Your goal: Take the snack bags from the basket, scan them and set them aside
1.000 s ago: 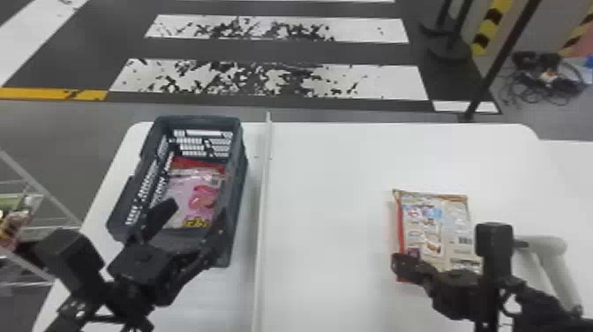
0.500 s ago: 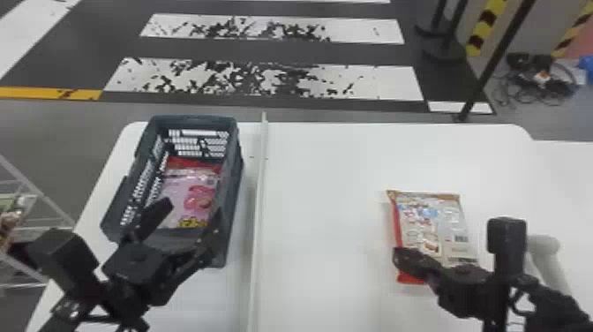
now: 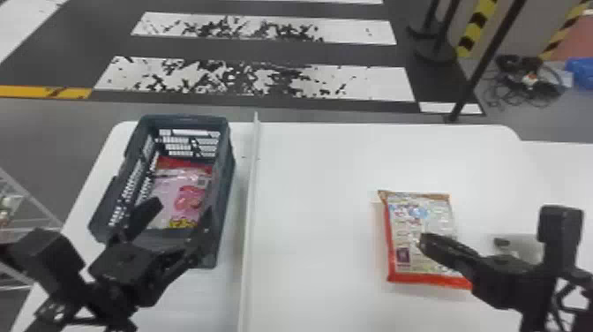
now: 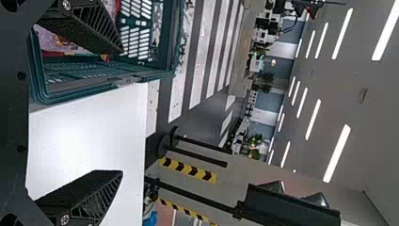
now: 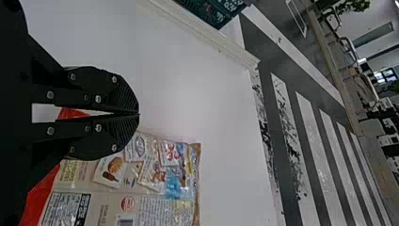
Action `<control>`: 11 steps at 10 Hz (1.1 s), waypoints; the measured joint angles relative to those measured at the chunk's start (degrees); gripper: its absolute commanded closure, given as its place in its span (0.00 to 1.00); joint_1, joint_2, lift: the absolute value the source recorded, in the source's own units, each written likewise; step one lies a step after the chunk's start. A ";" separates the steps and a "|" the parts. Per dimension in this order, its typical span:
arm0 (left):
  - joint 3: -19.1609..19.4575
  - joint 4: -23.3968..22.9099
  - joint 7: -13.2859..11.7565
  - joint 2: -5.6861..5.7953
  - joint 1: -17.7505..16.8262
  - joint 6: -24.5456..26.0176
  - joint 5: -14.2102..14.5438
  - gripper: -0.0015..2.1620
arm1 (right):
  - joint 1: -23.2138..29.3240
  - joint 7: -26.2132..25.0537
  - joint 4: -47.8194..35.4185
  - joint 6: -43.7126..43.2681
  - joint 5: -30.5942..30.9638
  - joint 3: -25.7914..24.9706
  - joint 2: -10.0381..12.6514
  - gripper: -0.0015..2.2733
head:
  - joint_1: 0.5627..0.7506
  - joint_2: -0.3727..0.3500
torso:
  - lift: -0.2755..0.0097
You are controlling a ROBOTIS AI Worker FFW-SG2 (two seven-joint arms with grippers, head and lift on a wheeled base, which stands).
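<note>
Nearest, the left gripper (image 3: pixel 178 209) stands with its fingers parted and nothing between them, at the near end of the basket (image 3: pixel 223 229). The right gripper (image 3: pixel 422 240) is clenched empty over the printed-back snack bag (image 3: pixel 403 236) on the table (image 3: pixel 317 220). From the left gripper, the pink snack bag (image 3: pixel 176 187) lies just ahead at 12 o'clock, inside the basket, long axis running roughly 12 to 6. The left arm is clearly nearer; the right would have to cross the white divider (image 3: pixel 249 212) towards 9 or 10. The next move probably calls for the right gripper to open and reach for the scanner.
</note>
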 measured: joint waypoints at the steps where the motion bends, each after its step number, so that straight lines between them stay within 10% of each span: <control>1: 0.17 -0.04 0.01 0.10 0.00 0.00 0.00 0.04 | 0.21 1.03 0.12 -0.55 -0.99 -3.48 -0.16 0.00 | 0.70 0.36 | 0.70; 4: 0.43 -0.28 0.04 0.70 -0.18 -0.23 0.32 0.04 | 2.68 6.18 8.56 -18.39 -1.83 -10.27 -0.18 0.02 | 0.70 0.22 | 0.70; 11: 1.49 0.21 -2.10 1.27 -0.59 -0.32 3.83 0.04 | -1.30 6.25 28.50 -30.83 2.15 -14.49 -3.84 0.03 | 0.70 0.03 | 0.70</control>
